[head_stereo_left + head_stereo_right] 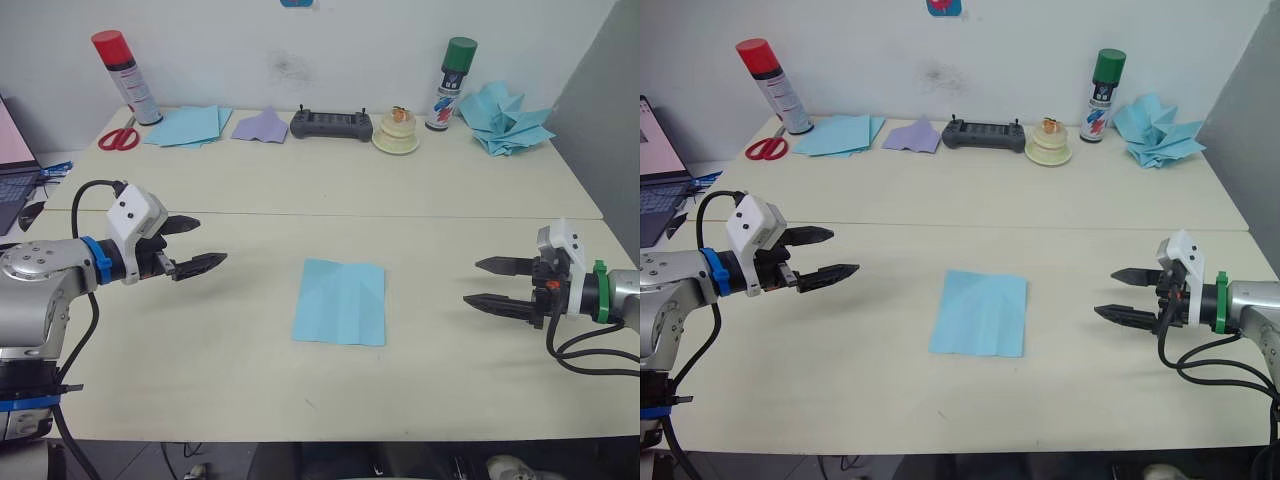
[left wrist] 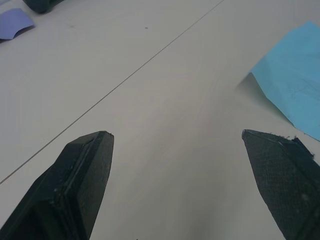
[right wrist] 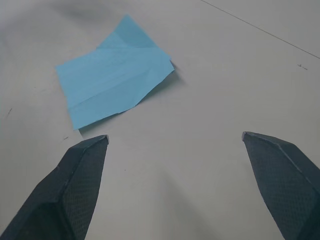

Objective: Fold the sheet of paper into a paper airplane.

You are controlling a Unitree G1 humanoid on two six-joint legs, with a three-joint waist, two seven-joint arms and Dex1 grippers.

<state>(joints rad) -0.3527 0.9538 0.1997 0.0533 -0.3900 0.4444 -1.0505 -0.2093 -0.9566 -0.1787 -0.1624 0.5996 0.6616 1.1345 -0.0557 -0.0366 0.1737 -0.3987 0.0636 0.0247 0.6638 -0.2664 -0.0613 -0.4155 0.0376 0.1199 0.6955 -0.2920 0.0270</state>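
**Pre-fold: both arms staged, sheet untouched**

The sheet of paper (image 1: 340, 301) lay flat near the middle of the front table (image 1: 200, 380), creases visible, one corner slightly lifted in the wrist views. It was well apart from both grippers. The left gripper (image 1: 195, 246) hovered to its left, fingers spread wide, holding nothing. The right gripper (image 1: 497, 283) hovered to its right, also wide and empty. Both pointed inward at the sheet.

Judgement: no fold had been made yet; the step in hand was the approach and first grasp.

How I'd do it well:
- Bring one gripper down to pin the sheet; thin paper on a smooth table will likely slide if pushed from one side only.
- Use the lifted corner as the pick point for the other gripper; a flat edge gives the fingers little to get under.
- Fold along an existing crease and align edges before pressing.
- Press the crease with a closed fingertip, slowly.

The stack of blue sheets (image 1: 188, 125), lilac paper piece (image 1: 261, 126), heap of paper planes (image 1: 505, 119), scissors (image 1: 119, 137), spray cans (image 1: 127, 76) and controller (image 1: 330, 124) sat at the far edge, out of the way.
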